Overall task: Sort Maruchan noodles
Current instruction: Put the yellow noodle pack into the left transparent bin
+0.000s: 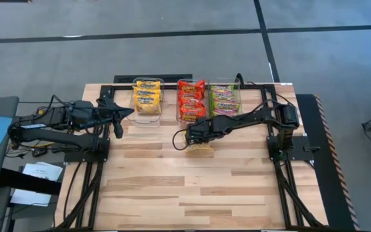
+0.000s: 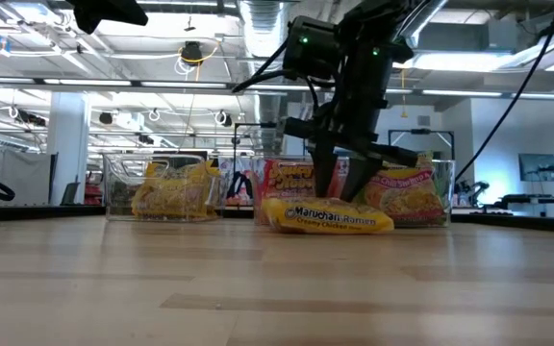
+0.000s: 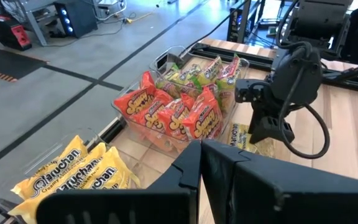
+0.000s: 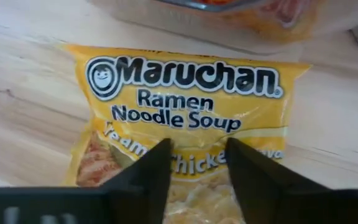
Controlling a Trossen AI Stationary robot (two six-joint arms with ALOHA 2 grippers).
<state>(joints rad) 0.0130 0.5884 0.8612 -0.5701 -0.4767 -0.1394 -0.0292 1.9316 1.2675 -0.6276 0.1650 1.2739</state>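
Yellow packet (image 4: pixel 185 118) lies flat on the table (image 1: pixel 205 187) (before the bins (image 1: pixel 187 103)); right gripper (image 4: pixel 196 163) straddles it, jaws apart. Left gripper (image 1: pixel 122 115) waits closed.

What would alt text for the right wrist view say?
The right gripper is down over a yellow Maruchan Ramen Noodle Soup packet lying flat on the wooden table, its dark fingers apart on the wrapper. A clear bin sits just beyond.
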